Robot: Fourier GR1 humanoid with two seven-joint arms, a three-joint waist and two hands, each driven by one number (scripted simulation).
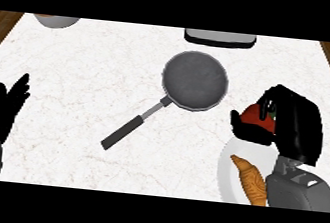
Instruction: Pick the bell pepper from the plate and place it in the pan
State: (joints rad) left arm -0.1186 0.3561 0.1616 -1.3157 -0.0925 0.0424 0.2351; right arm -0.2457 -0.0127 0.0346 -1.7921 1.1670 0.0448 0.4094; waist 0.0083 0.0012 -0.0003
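Observation:
A red bell pepper (257, 118) with a green stem sits inside my right hand (294, 127), whose fingers and thumb curl round it just past the far edge of the white plate (231, 165). The grey pan (194, 80) lies in the middle of the counter, to the left of that hand, with its dark handle (127, 130) pointing toward the lower left. The pan holds nothing. My left hand (1, 110) rests open at the left edge, fingers up.
A croissant (252, 182) lies on the plate beside my right forearm. A bowl (55, 20) stands at the far left and a white appliance (221, 38) at the far middle. Wooden floor borders the marble counter on both sides.

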